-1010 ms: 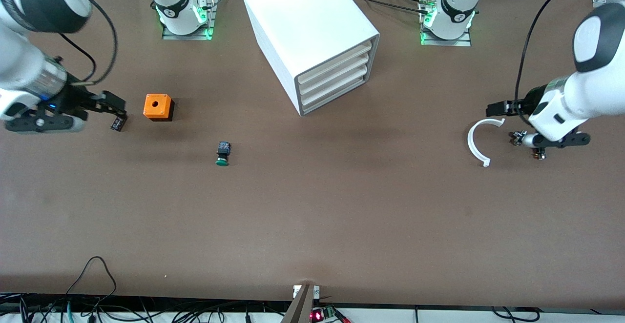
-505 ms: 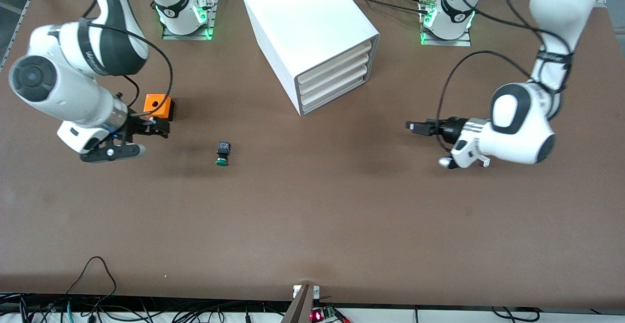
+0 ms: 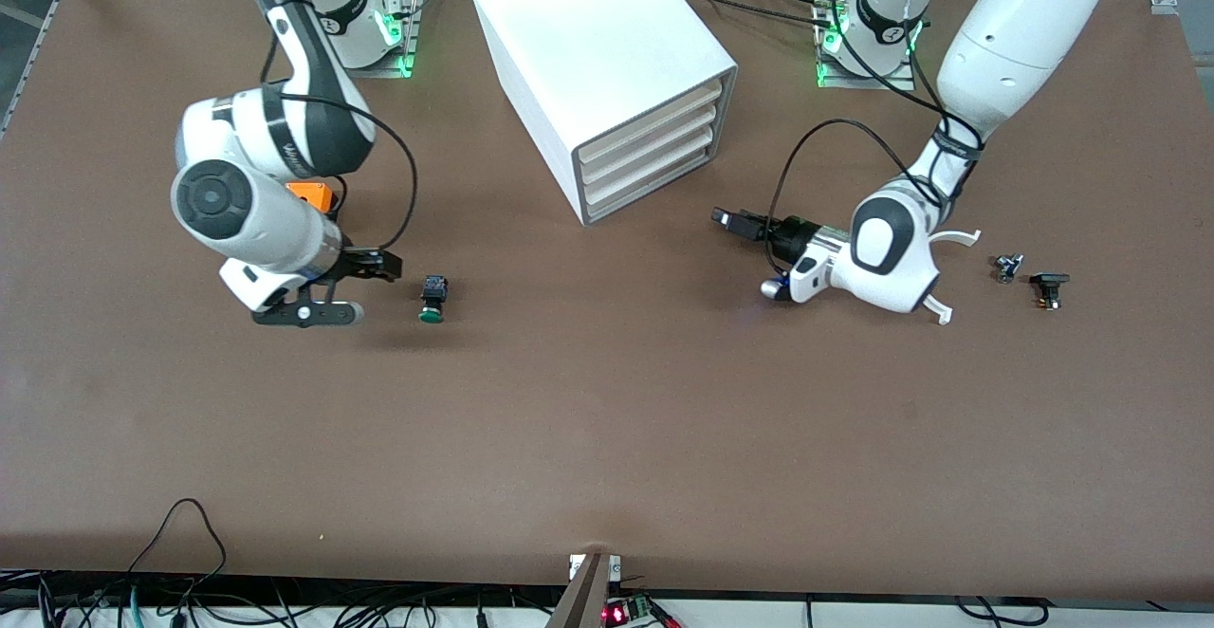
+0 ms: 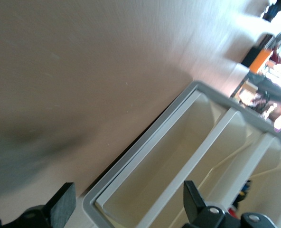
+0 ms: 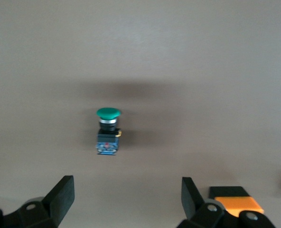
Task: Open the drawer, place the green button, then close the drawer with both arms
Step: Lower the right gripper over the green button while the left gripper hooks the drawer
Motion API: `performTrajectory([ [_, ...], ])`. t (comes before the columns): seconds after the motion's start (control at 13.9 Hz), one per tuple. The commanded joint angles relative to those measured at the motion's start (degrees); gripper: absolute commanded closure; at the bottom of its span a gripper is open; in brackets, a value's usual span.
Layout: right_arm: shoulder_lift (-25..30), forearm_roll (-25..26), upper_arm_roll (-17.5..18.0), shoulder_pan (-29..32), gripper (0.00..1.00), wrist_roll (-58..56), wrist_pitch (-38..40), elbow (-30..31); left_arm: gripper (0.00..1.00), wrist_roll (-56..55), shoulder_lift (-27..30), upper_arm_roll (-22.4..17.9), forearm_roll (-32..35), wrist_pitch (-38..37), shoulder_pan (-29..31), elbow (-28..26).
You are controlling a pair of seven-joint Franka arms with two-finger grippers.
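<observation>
Toward the top edge of the brown table (image 3: pixel 607 438), the lowest white plastic tray drawer (image 3: pixel 648 187) of the white box cabinet (image 3: pixel 588 49) is shut. The left hand (image 3: pixel 735 220), open and empty, is best levelled with its front lip. The right hand (image 3: pixel 379 265), also open, hangs beside the small green-capped black button (image 3: pixel 433 298). An orange cube (image 3: pixel 311 194), a white curved piece (image 3: pixel 953 272) and small dark parts (image 3: pixel 1049 285) are not in the way.

Front view looks down across the whole table (image 3: pixel 607 438). Right wrist view closely faces the button (image 5: pixel 108 133); left wrist view, the cabinet (image 4: pixel 188 156).

Even overhead light, soft shadows; left wrist view blurry w/ glare.
</observation>
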State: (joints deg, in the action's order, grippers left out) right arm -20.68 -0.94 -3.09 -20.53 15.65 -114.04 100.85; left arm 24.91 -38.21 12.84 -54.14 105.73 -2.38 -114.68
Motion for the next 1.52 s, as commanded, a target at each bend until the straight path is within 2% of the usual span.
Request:
performTrajectory([
  [0.0, -2.95, -0.82, 3.16, -0.03, 0.00, 0.70, -4.41, 0.31, 0.00, 6.97, 2.44, 2.01, -2.02, 1.59, -0.35, -3.53],
  [0.14, -4.54, -0.91, 4.58, -0.12, 0.00, 0.79, -7.76, 0.83, 0.00, 8.13, 3.49, 4.28, -5.61, 1.67, 0.09, -6.51],
  [0.43, -4.81, -0.65, 4.76, 0.05, 0.00, -0.26, -17.85, 8.90, 0.02, 8.31, 4.72, 7.63, -7.21, 1.59, 0.09, -9.24],
  [0.58, -4.89, -0.56, 4.76, 0.05, 0.00, -1.50, -23.92, 12.86, 0.10, 8.31, 5.34, 8.51, -7.82, 2.29, 0.09, -10.30],
  [0.65, -4.98, -0.56, 4.76, 0.05, 0.00, -1.50, -25.86, 14.18, 0.21, 8.40, 5.34, 8.78, -7.83, 2.90, 0.09, -11.00],
  [0.87, -5.60, -0.56, 4.76, 0.05, 0.00, -1.50, -26.67, 15.51, 0.84, 10.77, 5.08, 9.13, -7.74, 4.40, 0.01, -11.97],
  [0.94, -5.77, -0.64, 4.76, 0.31, 0.00, -1.50, -27.54, 15.95, 0.96, 10.77, 5.17, 9.13, -7.74, 4.84, 0.01, -12.15],
  [1.08, -6.12, -0.73, 4.76, 0.58, 0.00, -0.62, -29.82, 17.53, 1.00, 10.86, 4.99, 9.22, -7.04, 6.06, 0.01, -12.24],
  [1.3, -7.53, -0.82, 4.76, 1.63, 0.00, -0.01, -30.10, 17.63, 1.00, 10.68, 5.17, 9.13, -6.51, 6.60, 0.44, -12.42],
  [1.44, -8.14, -0.91, 4.76, 1.90, 0.00, 0.60, -30.18, 17.54, 1.00, 9.90, 5.52, 8.09, -3.71, 6.77, 3.06, -10.76],
])
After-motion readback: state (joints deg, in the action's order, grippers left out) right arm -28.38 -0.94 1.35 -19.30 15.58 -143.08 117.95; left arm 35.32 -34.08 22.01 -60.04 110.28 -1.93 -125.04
